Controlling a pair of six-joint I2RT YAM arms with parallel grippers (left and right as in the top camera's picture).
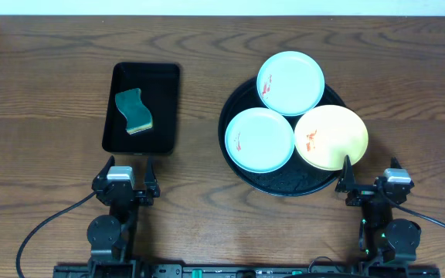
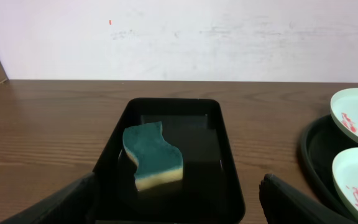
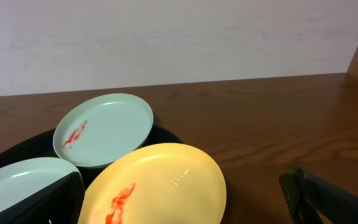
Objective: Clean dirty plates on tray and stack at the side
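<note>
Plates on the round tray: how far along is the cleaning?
Nothing done: all three plates sit smeared on the tray, none stacked. Nothing in hand: left gripper and right gripper open, empty; sponge lies in the rectangular tray. Left: wipe all, stack.

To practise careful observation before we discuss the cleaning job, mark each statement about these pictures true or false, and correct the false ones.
1. The far mint plate, near mint plate and yellow plate all carry red smears. True.
2. The sponge lies on the round tray. False: it lies in the rectangular tray.
3. The yellow plate is nearest the right hand. True.
4. The left hand holds the sponge. False: it is open and empty.
5. All three are stacked. False: they lie side by side on the round tray.
</note>
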